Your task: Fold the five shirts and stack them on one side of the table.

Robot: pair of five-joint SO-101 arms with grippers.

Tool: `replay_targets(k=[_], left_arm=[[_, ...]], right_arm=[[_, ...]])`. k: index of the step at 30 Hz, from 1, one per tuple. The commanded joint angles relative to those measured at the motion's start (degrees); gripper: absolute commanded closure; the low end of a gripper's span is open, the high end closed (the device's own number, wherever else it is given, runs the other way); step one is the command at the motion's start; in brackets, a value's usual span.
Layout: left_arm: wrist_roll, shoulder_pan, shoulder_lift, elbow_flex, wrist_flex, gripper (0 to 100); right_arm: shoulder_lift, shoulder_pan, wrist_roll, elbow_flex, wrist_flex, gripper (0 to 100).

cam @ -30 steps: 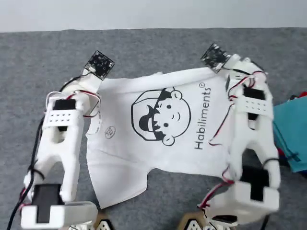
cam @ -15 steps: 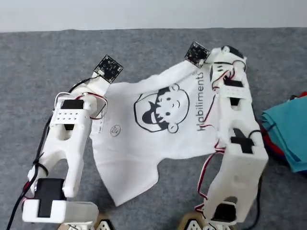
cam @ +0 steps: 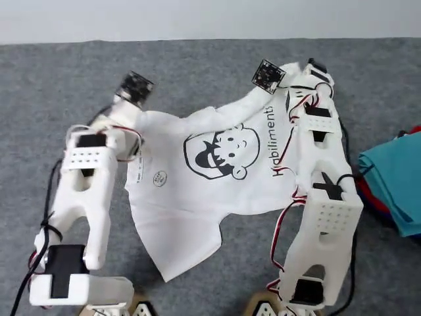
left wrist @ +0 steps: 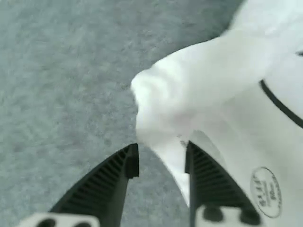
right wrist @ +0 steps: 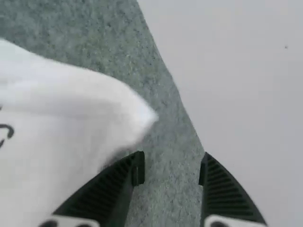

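A white shirt (cam: 210, 178) with a cartoon face print lies rumpled and skewed on the grey table (cam: 197, 66). My left gripper (cam: 131, 108) is at the shirt's far left corner. In the left wrist view it (left wrist: 161, 158) is open, with a bunched edge of the white cloth (left wrist: 189, 85) reaching in between its fingers. My right gripper (cam: 284, 76) is at the shirt's far right corner. In the right wrist view it (right wrist: 170, 168) is open over bare table, and the shirt's edge (right wrist: 71, 123) lies beside one finger.
A pile of teal cloth (cam: 395, 178) with red cloth (cam: 367, 194) under it sits at the table's right edge. A pale wall (cam: 197, 20) bounds the far side. The right arm's body lies over the shirt's right side.
The right arm swung left and toward the far edge, and the shirt's right side followed, bunching and turning the shirt. The left gripper shifted right, then back left.
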Motion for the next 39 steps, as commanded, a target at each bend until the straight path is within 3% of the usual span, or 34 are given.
replay_targets(k=[1, 6, 14, 19, 31, 39], left_arm=[[3.0, -0.6, -1.1, -7.5, 5.1, 82], [9.6, -0.6, -1.1, -12.7, 8.8, 82], [17.3, -0.1, -1.1, -13.0, 18.2, 82], [11.6, 3.1, -0.4, -16.0, 30.4, 82], [0.8, 18.0, -0.3, -15.9, 49.7, 87], [-3.9, 26.8, -0.8, -6.3, 54.9, 83]], right_arm=[[-6.6, 1.1, 0.7, -4.0, 2.6, 79.3], [-9.5, 2.2, -6.7, -4.0, 9.6, 79.3], [-10.2, 4.3, -25.4, -4.1, 27.6, 79.3], [-14.6, 4.6, -32.0, -4.1, 43.8, 79.4], [-24.7, 4.7, -32.4, -4.1, 64.7, 79.4], [-32.4, 6.9, -32.3, -4.1, 75.2, 79.4]])
